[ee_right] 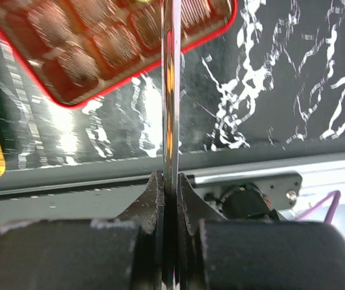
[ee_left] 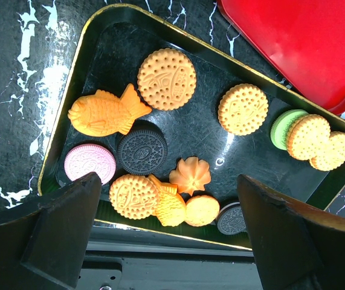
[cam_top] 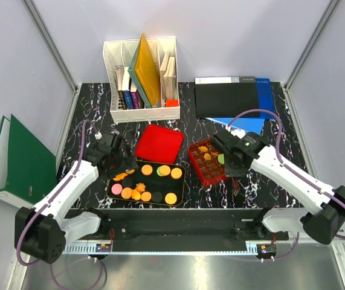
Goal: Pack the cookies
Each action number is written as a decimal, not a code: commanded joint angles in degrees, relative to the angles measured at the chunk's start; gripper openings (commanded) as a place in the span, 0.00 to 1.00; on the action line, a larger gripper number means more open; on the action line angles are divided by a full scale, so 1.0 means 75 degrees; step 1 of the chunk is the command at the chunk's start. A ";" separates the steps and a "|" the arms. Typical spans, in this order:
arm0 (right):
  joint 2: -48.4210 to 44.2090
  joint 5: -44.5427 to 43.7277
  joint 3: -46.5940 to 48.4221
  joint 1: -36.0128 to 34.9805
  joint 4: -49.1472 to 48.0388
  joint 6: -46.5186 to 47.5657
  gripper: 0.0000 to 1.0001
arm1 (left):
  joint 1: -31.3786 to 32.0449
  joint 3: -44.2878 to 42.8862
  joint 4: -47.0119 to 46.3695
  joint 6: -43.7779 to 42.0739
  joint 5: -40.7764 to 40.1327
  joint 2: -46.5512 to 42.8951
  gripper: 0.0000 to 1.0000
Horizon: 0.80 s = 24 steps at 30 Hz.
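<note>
The cookies (cam_top: 147,170) lie loose on a black gold-rimmed tray (cam_top: 181,181). In the left wrist view I see a round orange one (ee_left: 167,78), a fish-shaped one (ee_left: 103,113), a black one (ee_left: 142,149), a pink one (ee_left: 89,162) and a flower-shaped one (ee_left: 190,175). My left gripper (ee_left: 166,241) hangs open over the tray's left end (cam_top: 121,160), holding nothing. A red gridded tin (cam_top: 208,162) right of the tray holds a few cookies (cam_top: 203,149). My right gripper (ee_right: 171,187) is shut on a thin shiny metal strip (ee_right: 171,90), beside the tin's near corner (ee_right: 99,42).
A red lid (cam_top: 159,144) lies just behind the tray. A white file box with books (cam_top: 141,78) stands at the back, with black and blue folders (cam_top: 232,96) to its right. A green binder (cam_top: 18,157) leans against the left wall.
</note>
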<state>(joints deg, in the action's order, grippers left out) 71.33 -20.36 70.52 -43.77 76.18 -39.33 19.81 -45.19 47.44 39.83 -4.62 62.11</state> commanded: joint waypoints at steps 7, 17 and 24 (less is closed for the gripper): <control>0.0473 0.0277 -0.0391 0.0129 -0.0513 0.0158 0.00 | 0.0018 0.0025 -0.0220 -0.0178 0.0159 -0.0054 0.97; 0.0697 0.0665 -0.0544 0.0129 -0.0958 0.0194 0.00 | 0.0030 0.0037 -0.0243 -0.0178 0.0148 -0.0007 0.97; 0.0263 -0.0143 -0.0110 0.0175 -0.0783 -0.0005 0.00 | 0.0018 0.0072 -0.0267 -0.0190 0.0148 0.0016 0.97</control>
<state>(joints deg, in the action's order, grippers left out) 76.14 -16.40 66.35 -43.11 70.11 -38.06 19.81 -45.15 47.31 39.24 -4.45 62.11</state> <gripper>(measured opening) 0.073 0.976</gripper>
